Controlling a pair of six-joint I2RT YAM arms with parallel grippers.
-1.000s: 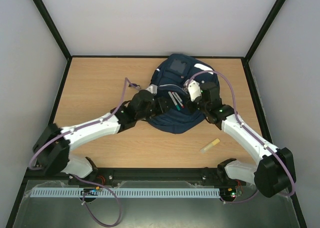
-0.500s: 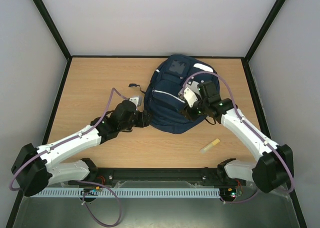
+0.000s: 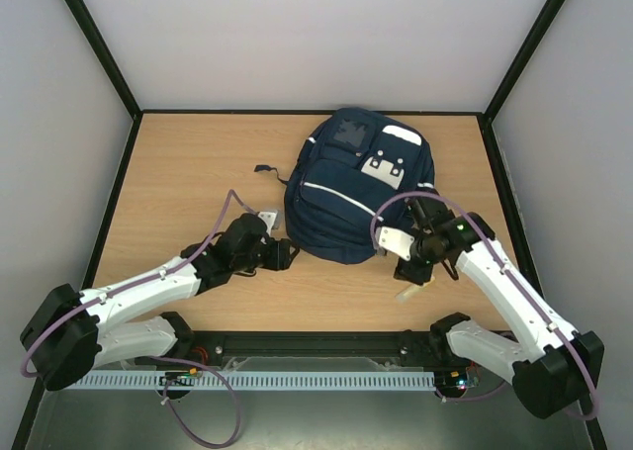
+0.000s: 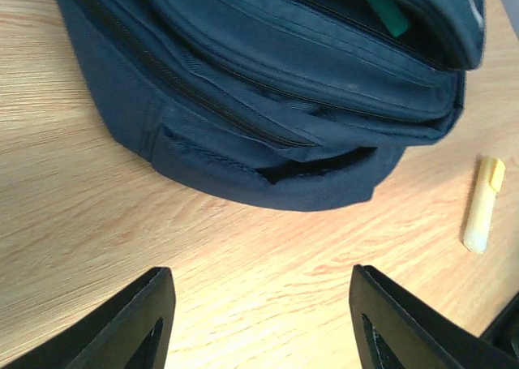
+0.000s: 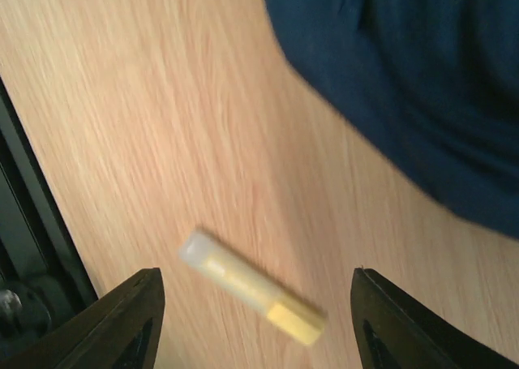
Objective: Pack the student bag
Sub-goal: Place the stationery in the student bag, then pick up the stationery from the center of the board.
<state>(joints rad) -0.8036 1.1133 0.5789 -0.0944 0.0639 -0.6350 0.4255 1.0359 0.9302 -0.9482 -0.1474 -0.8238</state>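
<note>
From above, the student bag point(image 3: 346, 198) lies flat on the table point(image 3: 188, 173), towards its far middle, patches facing up. The left end effector point(image 3: 287, 255) sits just beside the bag's near left edge. The right end effector point(image 3: 410, 272) hangs by the near right edge, over a yellow highlighter point(image 3: 407, 294).

In the left wrist view, the left end effector's fingers point(image 4: 138, 324) are spread wide with only bare table between them. The bag's rounded end is just ahead, with a green pen point(image 4: 389, 12) showing in an open pocket.

In the right wrist view, the right end effector's fingers point(image 5: 405, 328) are also spread wide and hold nothing. The highlighter lies on the table between them, apart from the bag.
</note>
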